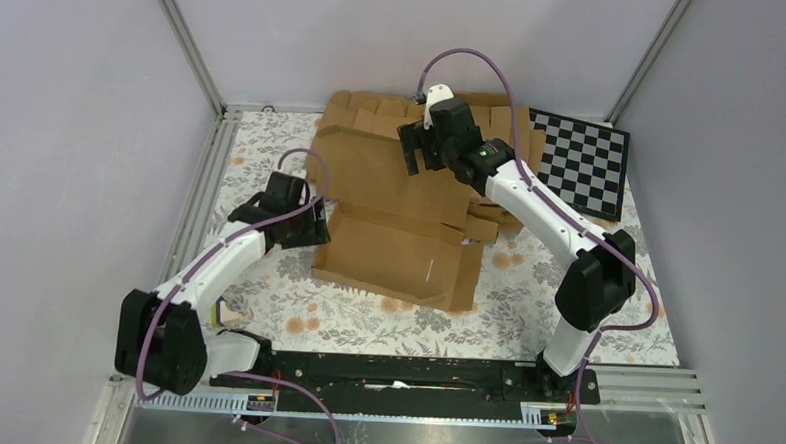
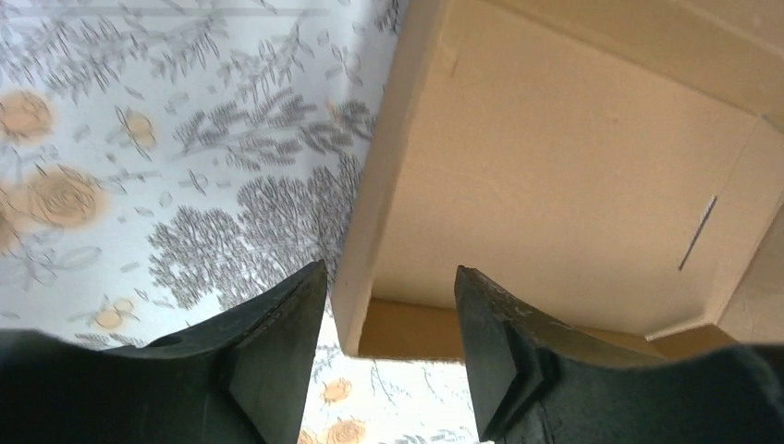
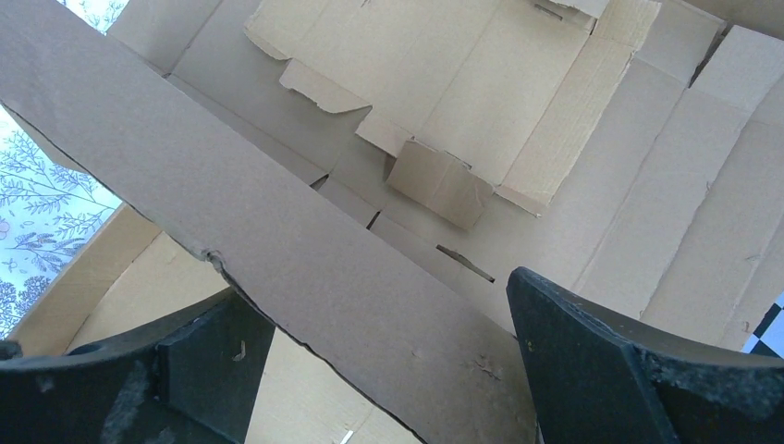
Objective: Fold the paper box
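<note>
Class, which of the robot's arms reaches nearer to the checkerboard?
Right. The right arm passes just beside the checkerboard; the left arm is far across, at the paper box's left wall.

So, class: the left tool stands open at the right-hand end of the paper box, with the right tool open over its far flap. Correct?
No: the top view shows the left tool open at the left-hand end of the paper box. The right tool is open over its far flap.
</note>
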